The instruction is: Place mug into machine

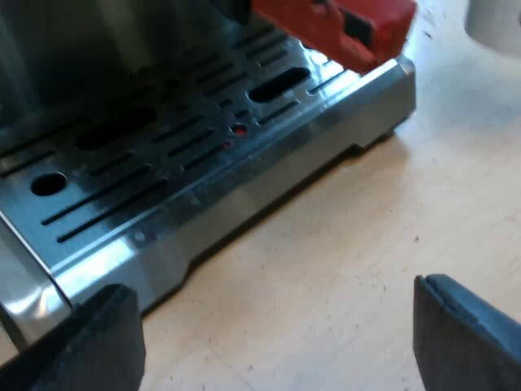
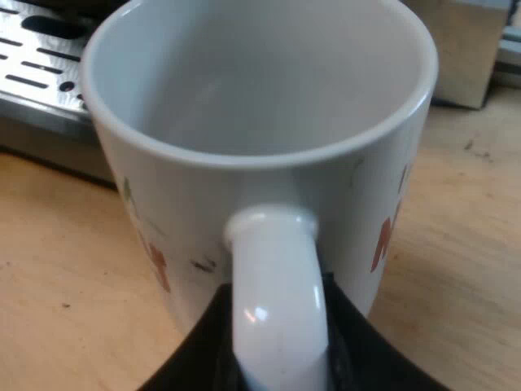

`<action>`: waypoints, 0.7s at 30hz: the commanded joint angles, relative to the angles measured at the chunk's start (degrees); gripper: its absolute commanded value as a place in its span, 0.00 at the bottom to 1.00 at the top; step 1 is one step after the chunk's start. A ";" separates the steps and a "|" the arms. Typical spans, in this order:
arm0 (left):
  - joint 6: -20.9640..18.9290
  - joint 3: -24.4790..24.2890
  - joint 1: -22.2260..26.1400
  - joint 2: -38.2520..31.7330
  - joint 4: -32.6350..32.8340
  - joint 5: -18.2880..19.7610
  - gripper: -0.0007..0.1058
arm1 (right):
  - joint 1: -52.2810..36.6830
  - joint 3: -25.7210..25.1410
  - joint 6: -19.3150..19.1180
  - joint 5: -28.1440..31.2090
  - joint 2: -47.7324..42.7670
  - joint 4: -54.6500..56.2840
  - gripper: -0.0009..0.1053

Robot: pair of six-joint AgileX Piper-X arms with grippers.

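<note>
Seen from the left wrist: left gripper spread wide, nothing between its fingers, low over the wooden table, just before the slotted drip tray of the espresso machine. Above that tray, the red end of the holder's handle. Seen from the right wrist: right gripper closed from both sides on the mug's handle. White mug upright and empty, reddish print on its wall, at the table just beside the drip tray's front edge, not on the tray.
</note>
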 commanded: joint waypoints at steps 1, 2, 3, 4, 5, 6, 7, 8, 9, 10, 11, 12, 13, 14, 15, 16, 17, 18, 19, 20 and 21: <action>0.29 1.09 -0.17 -0.05 -4.63 -0.92 0.67 | 5.93 -1.27 2.64 6.50 -0.57 -1.86 0.01; 0.29 2.04 -0.17 0.06 -6.45 -0.92 0.67 | 8.47 -1.27 3.41 8.45 -0.41 -2.19 0.01; 0.29 2.31 -0.17 0.14 -6.93 -0.92 0.67 | 9.30 -1.27 3.64 9.31 -0.15 -2.25 0.01; 0.29 2.58 -0.17 0.64 -8.13 -1.10 0.67 | 11.68 -1.27 4.30 11.19 0.69 -2.75 0.01; 0.29 2.58 -0.17 1.44 -9.71 -1.27 0.67 | 13.67 -1.27 5.11 12.52 1.42 -3.41 0.01; 0.29 2.58 -0.17 1.84 -10.22 -1.28 0.67 | 15.15 -1.27 5.59 13.37 2.28 -4.17 0.01; 0.29 2.68 -0.17 2.72 -11.35 -1.51 0.67 | 16.92 -1.27 5.95 14.93 3.52 -5.44 0.01; 0.29 2.78 -0.17 3.18 -11.95 -1.83 0.67 | 19.01 -1.27 5.97 17.12 5.21 -7.54 0.01; 0.29 3.00 -0.17 3.95 -12.50 -2.36 0.67 | 19.66 -1.27 5.96 17.73 6.09 -8.72 0.01; 0.29 3.21 -0.17 4.94 -12.94 -3.09 0.67 | 21.81 -1.27 5.96 19.55 7.63 -11.44 0.01; 0.29 3.38 -0.17 5.76 -13.41 -3.90 0.67 | 23.38 -1.27 5.96 21.25 10.32 -14.25 0.01; 0.29 3.53 -0.17 6.42 -13.78 -4.37 0.67 | 23.86 -1.27 5.96 21.95 11.04 -15.19 0.01; 0.29 3.56 -0.17 6.74 -14.13 -4.66 0.67 | 25.11 -1.27 5.96 23.02 13.48 -18.07 0.01; 0.29 3.61 -0.17 8.07 -15.22 -5.97 0.67 | 25.81 -1.41 6.10 23.68 15.15 -19.98 0.01; 0.29 3.61 -0.17 8.44 -15.67 -6.32 0.67 | 26.53 -1.50 6.32 24.30 17.21 -22.58 0.01; 0.13 3.61 -0.17 9.06 -16.53 -6.48 0.67 | 27.12 -1.57 6.47 24.53 19.31 -25.19 0.01; -0.13 3.61 -0.17 9.51 -16.99 -6.47 0.67 | 27.58 -1.60 6.72 24.90 21.71 -28.46 0.01; -0.37 3.61 -0.17 9.56 -17.01 -6.47 0.67 | 27.64 -1.59 6.75 25.12 22.51 -29.55 0.01; -0.72 3.61 -0.17 9.71 -17.01 -6.47 0.67 | 27.65 -1.59 7.16 25.31 24.87 -32.83 0.01; -1.19 3.61 -0.17 9.81 -17.17 -6.47 0.67 | 27.65 -1.95 7.54 25.31 27.15 -35.49 0.01; -1.19 3.61 -0.17 9.81 -17.17 -6.47 0.67 | 27.65 -2.16 7.54 25.31 27.95 -36.15 0.01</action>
